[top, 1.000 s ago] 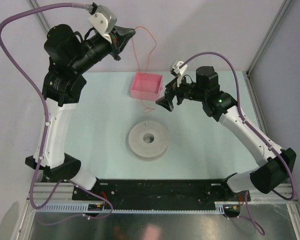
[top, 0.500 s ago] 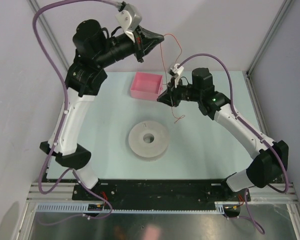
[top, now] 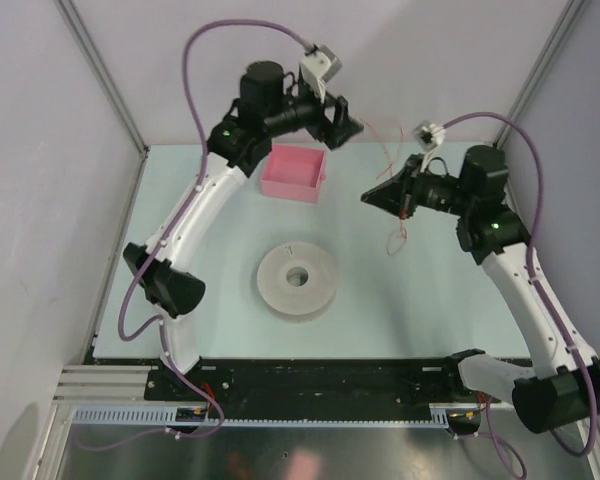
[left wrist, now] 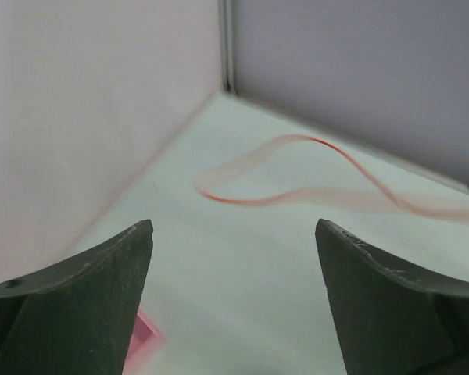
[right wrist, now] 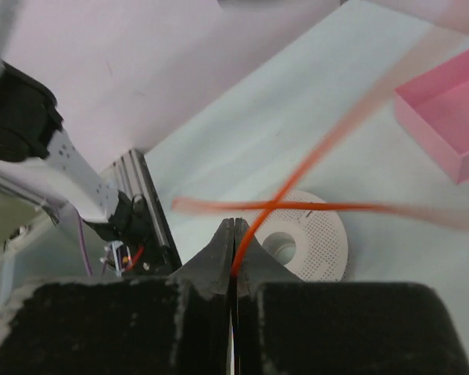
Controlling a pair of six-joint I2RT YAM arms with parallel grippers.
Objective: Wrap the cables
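Note:
The cable [right wrist: 297, 207] is a thin reddish-orange wire. My right gripper [right wrist: 233, 224] is shut on it, and the wire rises out of the closed jaws and crosses itself in front of them. From above, the right gripper [top: 368, 197] hovers right of the pink box, and a loop of the cable [top: 400, 236] dangles beneath it. My left gripper [top: 348, 126] is high at the back, just beyond the box, open and holding nothing. In the left wrist view the cable [left wrist: 242, 201] curves free in the air ahead of the left gripper [left wrist: 234, 234], blurred.
A pink open box [top: 293, 172] sits at the back of the pale green table [top: 200, 260]. A white perforated spool [top: 298, 280] with a centre hole lies mid-table. Grey walls and metal posts close in the back and sides. Purple hoses arch over both arms.
The left gripper swung right along the back, then opened and let go of the wire. The right gripper shut on the wire and moved right with it.

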